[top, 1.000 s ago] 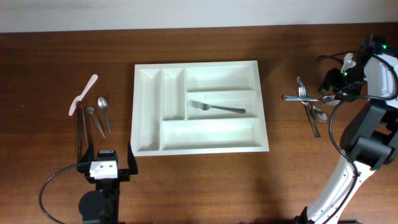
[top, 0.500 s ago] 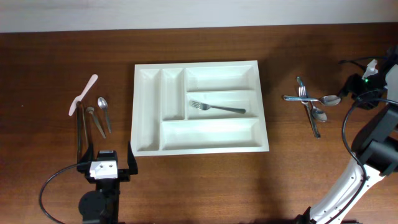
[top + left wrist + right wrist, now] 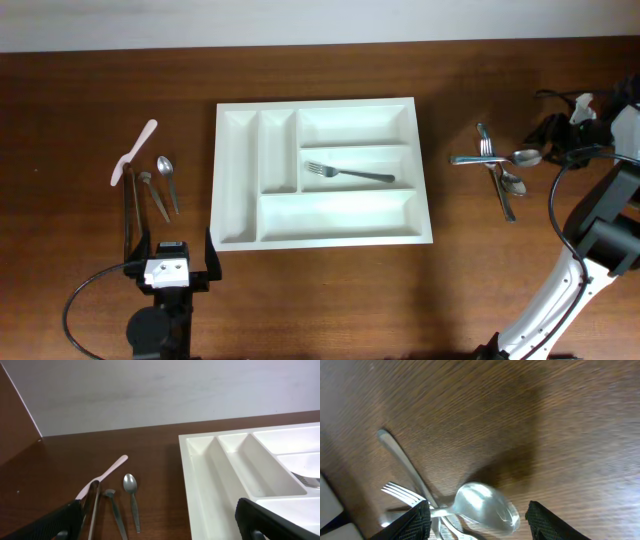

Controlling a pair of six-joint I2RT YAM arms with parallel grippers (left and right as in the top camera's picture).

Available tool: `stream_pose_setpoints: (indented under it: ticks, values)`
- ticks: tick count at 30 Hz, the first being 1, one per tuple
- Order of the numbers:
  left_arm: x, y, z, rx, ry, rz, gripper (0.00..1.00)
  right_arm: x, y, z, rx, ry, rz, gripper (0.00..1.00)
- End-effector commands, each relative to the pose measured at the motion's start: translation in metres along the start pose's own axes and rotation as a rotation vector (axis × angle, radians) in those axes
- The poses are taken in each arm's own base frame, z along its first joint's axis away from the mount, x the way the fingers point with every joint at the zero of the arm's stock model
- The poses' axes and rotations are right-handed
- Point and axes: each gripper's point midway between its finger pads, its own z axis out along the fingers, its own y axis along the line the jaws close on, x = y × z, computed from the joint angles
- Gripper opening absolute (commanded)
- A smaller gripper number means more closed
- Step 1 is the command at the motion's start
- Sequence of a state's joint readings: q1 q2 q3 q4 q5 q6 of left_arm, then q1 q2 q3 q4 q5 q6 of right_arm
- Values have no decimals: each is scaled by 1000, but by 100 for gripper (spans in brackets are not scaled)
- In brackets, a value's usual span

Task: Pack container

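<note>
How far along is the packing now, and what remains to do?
Done: one fork lies in a middle compartment of the container. In hand: nothing is gripped; the open right pincer hangs over a spoon in the right pile. Remaining: that pile, plus the left pile by the open left pincer; four compartments are empty.

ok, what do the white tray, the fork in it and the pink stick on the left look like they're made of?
The container: white plastic by the look, with smooth moulded walls, rounded corners and a soft sheen. The fork: metal, probably stainless steel, grey with bright glints. The pink utensil: likely plastic, pale, flat and matte; it could be silicone, but it is too small to tell.
</note>
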State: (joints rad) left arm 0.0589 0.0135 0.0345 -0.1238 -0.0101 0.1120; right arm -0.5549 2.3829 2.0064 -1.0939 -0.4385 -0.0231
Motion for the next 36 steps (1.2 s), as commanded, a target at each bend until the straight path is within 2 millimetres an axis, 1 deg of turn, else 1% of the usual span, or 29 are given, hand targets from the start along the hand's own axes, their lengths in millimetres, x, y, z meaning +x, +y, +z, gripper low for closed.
stream_pose_setpoints:
  ticks: [1,12,21,25,27,30,36]
  values:
    - [0,-3,0,15,-6,3,99,3,8,8,-59,16,-7,62]
    - [0,-3,0,15,-6,3,99,3,6,11,-49,18,-8,61]
    - [0,-3,0,15,-7,3,99,10,-1,33,-68,59,15,58]
    - [0,-3,0,15,-6,3,99,10,-2,39,-72,59,14,57]
    - [0,-3,0,15,-6,3,99,7,-1,39,-79,49,9,53]
    - [0,-3,0,15,-6,3,99,4,1,40,-83,36,2,39]
    - [0,-3,0,15,-6,3,99,3,6,42,-85,32,-13,22]
